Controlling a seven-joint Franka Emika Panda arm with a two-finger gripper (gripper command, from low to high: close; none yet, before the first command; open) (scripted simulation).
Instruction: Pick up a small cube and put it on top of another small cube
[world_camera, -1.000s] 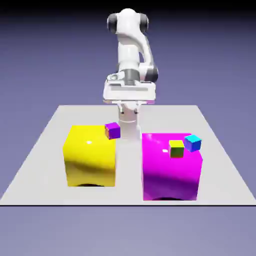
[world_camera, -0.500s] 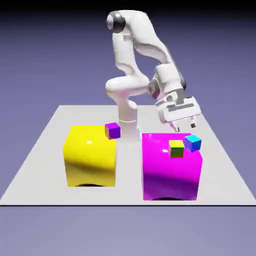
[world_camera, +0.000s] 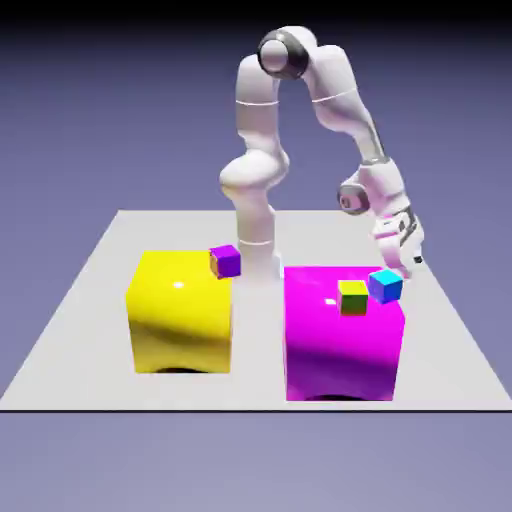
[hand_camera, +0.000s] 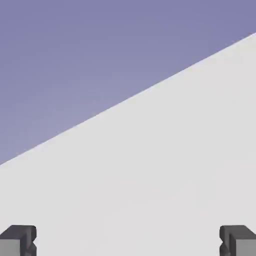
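"Three small cubes are in the exterior view. State the position of each."

"Purple cube (world_camera: 225, 262): left of centre, at the far right corner of the yellow block (world_camera: 182, 315) as seen. Yellow-and-green cube (world_camera: 352, 298): right of centre, in front of the upper part of the magenta block (world_camera: 340, 335) as seen. Blue-and-cyan cube (world_camera: 385, 286): just right of the yellow-and-green cube and slightly farther, overlapping the far right corner of the magenta block in the picture. Contact between cubes and blocks cannot be determined from this angle."

"Which cube is the one to lift?"

"The pictures do not identify it. All three are separate; none is stacked on another."

"Specify the gripper state."

"Released. The gripper (world_camera: 413, 268) has its jaws spread wide, with nothing gripped. In the hand view, the fingertips (hand_camera: 19, 241) sit at the bottom left and bottom right, well apart."

"Specify the arm position."

"The white arm (world_camera: 335, 88) rises from the far side of the table (world_camera: 258, 385), arches over to the exterior view's right and points downward. Its gripper is tilted, near the blue-and-cyan cube and beyond it in the picture."

"What else does the hand view contain?"

"Pale table surface, bounded by a diagonal edge, with the blue-violet backdrop (hand_camera: 75, 55) beyond."
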